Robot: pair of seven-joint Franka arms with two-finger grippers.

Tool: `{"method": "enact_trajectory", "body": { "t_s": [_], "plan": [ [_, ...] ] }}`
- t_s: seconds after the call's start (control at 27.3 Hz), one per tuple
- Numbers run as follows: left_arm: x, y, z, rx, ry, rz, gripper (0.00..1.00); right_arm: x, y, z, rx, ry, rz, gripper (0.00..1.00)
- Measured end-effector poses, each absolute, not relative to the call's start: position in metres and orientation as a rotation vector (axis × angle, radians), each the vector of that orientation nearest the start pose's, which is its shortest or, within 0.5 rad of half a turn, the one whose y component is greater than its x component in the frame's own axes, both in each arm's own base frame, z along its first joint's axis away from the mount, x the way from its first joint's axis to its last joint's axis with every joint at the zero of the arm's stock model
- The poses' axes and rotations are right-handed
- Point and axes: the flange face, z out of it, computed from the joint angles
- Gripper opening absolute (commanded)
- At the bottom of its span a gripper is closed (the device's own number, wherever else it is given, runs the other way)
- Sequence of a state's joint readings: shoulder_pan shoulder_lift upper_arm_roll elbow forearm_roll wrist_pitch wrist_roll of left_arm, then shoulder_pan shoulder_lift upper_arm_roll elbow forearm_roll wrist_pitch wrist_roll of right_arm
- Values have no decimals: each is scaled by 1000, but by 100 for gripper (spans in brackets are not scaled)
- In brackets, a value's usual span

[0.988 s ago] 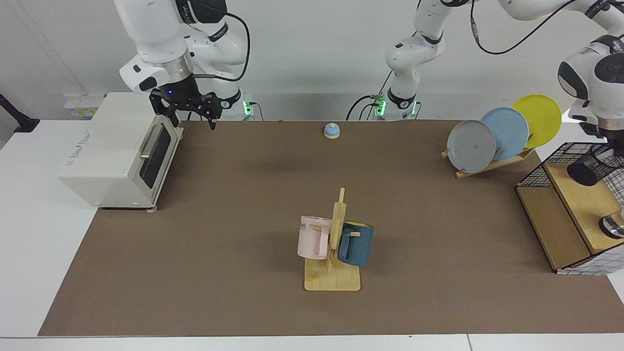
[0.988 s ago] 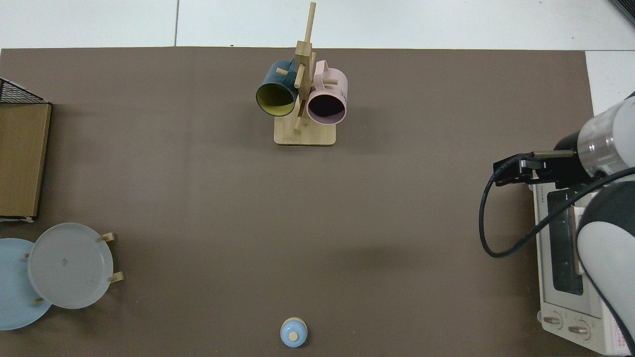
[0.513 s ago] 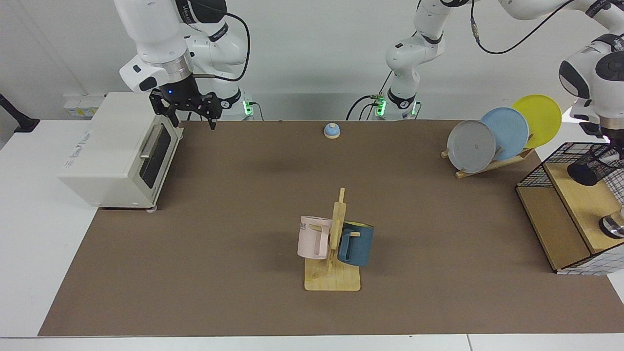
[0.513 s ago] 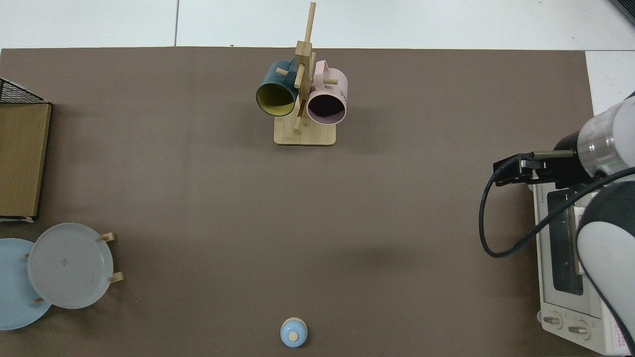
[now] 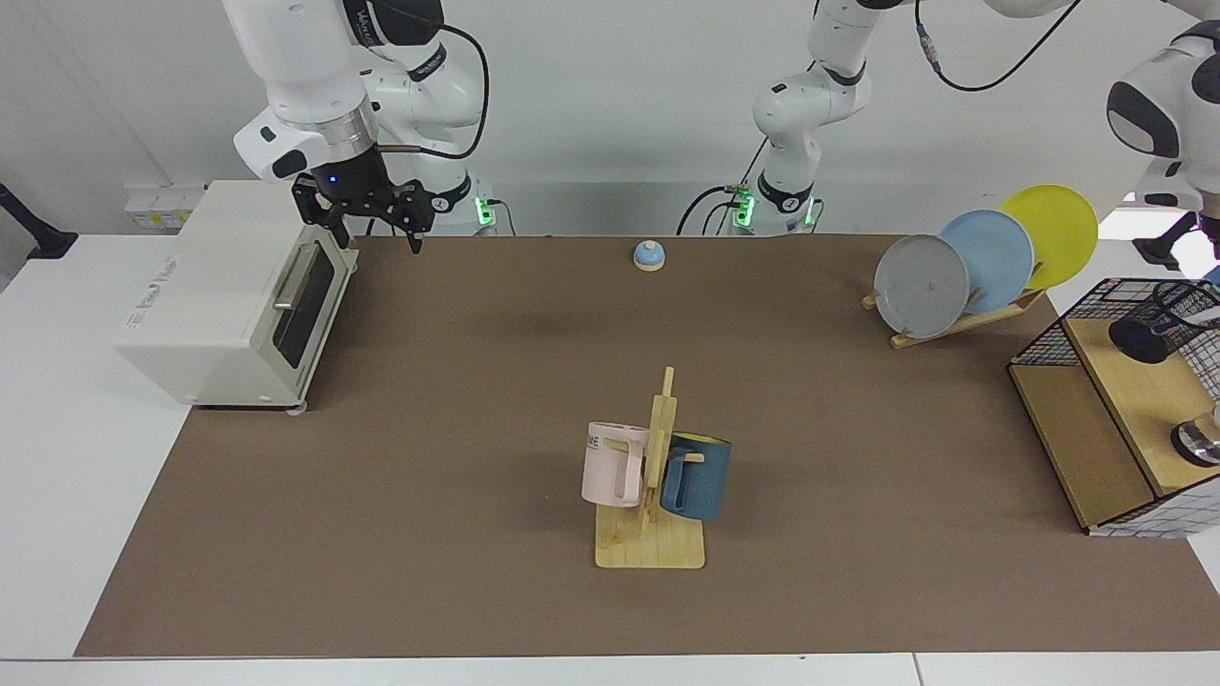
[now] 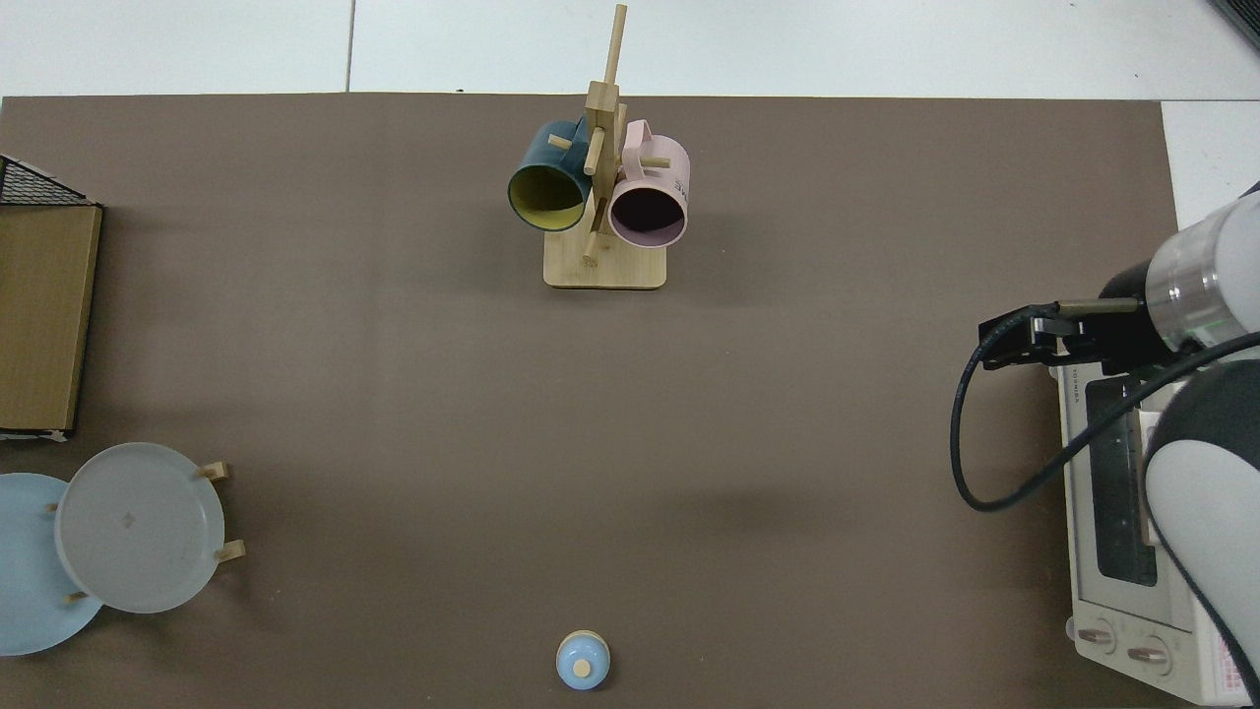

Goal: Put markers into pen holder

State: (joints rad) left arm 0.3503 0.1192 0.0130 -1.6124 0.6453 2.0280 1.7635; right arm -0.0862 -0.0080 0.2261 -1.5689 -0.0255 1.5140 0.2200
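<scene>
1. Black mesh pen holder [image 5: 1163, 327] stands upright on the wire rack's [image 5: 1077, 324] wooden shelf
2. Left hand sits out of view above it; marker unseen
3. Right hand [image 5: 367, 211] waits spread by the toaster oven [image 5: 191, 295]
4. Judged next: find the marker

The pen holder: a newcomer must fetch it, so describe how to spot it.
Find the wire-grid rack with wooden shelves beside the plates. On its top shelf sits the pen holder, a small black mesh cup, unlike the pink and blue mugs hanging mid-table.
</scene>
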Motion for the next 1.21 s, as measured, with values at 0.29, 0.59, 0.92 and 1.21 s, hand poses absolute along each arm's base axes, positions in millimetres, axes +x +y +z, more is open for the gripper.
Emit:
{"method": "enact_trajectory", "body": {
  "t_s": [0.29, 0.59, 0.92, 1.21],
  "plan": [
    [565, 206, 639, -1896, 1852, 323, 100, 541, 74, 625, -3174, 129, 66, 100],
    [545, 177, 645, -2245, 1715, 175, 100, 541, 74, 625, -3174, 129, 65, 100],
    [536, 119, 639, -2689, 1375, 90, 100, 541, 74, 625, -3174, 129, 65, 100],
    [528, 81, 640, -3007, 949, 56, 100, 541, 74, 625, -3174, 129, 65, 100]
  ]
}}
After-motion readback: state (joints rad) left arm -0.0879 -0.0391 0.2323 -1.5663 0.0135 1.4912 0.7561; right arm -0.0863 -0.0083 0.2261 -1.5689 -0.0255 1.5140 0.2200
